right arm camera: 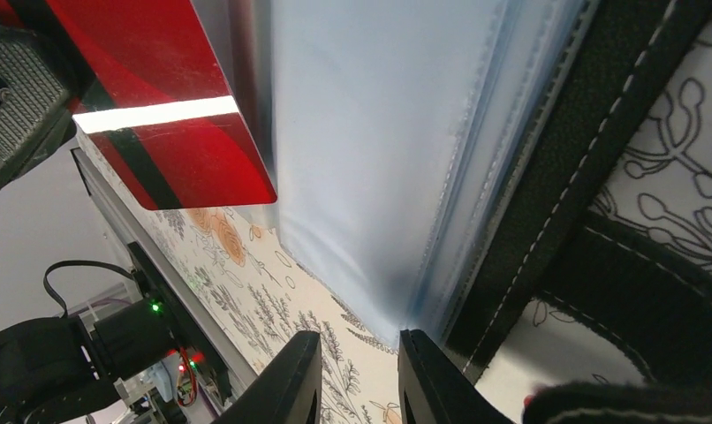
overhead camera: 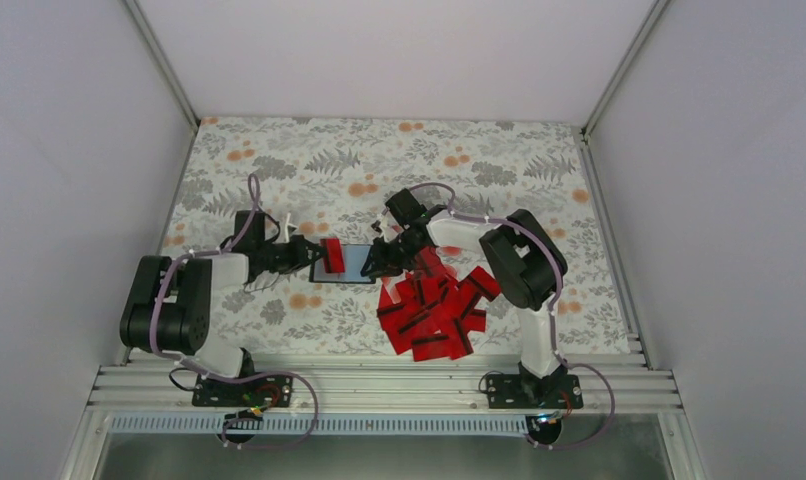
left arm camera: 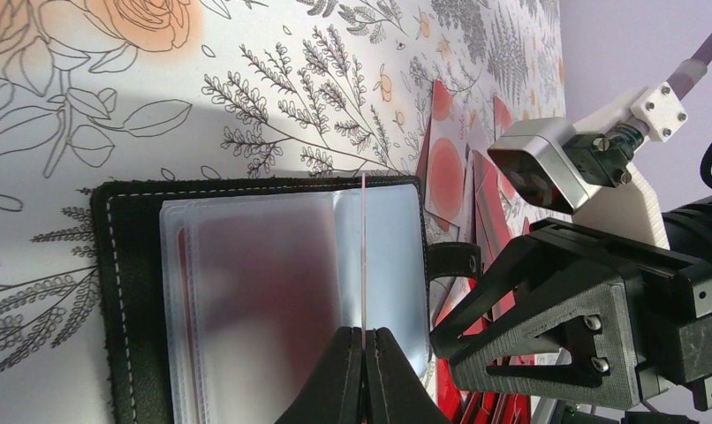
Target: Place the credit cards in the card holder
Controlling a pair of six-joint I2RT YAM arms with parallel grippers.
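Though the desk under its floral cloth filled most of the top view, all the work sat near its middle, between the two arms. A loose heap of red cards lay right of centre, close in front of the right arm, presumably as the stock to draw from. Just left of the heap the holder lay open and flat, its clear sleeves facing up so that a pocket could be reached. The left hand was closed tight on one card, gripping it by an edge and holding it tilted over the sleeves. In that hand's own camera the card showed only as a thin line. That stance looked meant for sliding it edge-first into a pocket, but whether its leading edge had entered one I could not tell. The right hand was at the holder's opposite side, its fingers parted by a narrow gap with only cloth showing between them and one tip by the sleeve edge. I judged it was there to steady the holder. No brand, number or other writing could be read. The card showed a red face with a black stripe and a white band.
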